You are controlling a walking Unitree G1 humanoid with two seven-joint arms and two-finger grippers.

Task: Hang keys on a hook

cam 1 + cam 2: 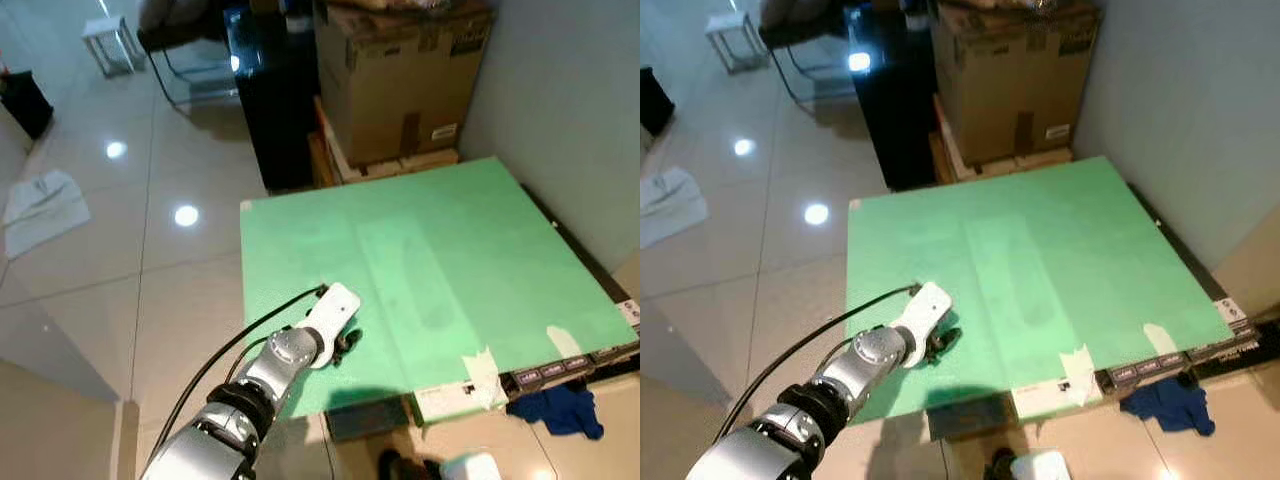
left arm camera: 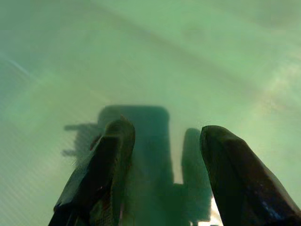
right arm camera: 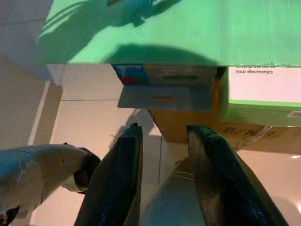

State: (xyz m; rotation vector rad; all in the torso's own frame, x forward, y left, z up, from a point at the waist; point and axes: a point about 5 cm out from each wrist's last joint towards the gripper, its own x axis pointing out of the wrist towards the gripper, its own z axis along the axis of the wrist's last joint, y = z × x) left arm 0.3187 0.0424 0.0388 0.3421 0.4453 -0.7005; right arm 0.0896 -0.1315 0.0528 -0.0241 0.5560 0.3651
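Head stereo pair: looked forward and down from above, sharing the green board (image 1: 440, 270) and cardboard box (image 1: 400, 80); left wrist camera: very close over the board, facing down along its fingers; right wrist camera: low, facing the board's near edge and the floor (image 3: 94, 122).

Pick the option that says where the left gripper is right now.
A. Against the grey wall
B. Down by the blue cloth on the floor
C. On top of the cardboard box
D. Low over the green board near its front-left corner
D: the left gripper sits low over the green board near its front-left corner, fingers apart above the green surface, far from the cardboard box and the blue cloth.
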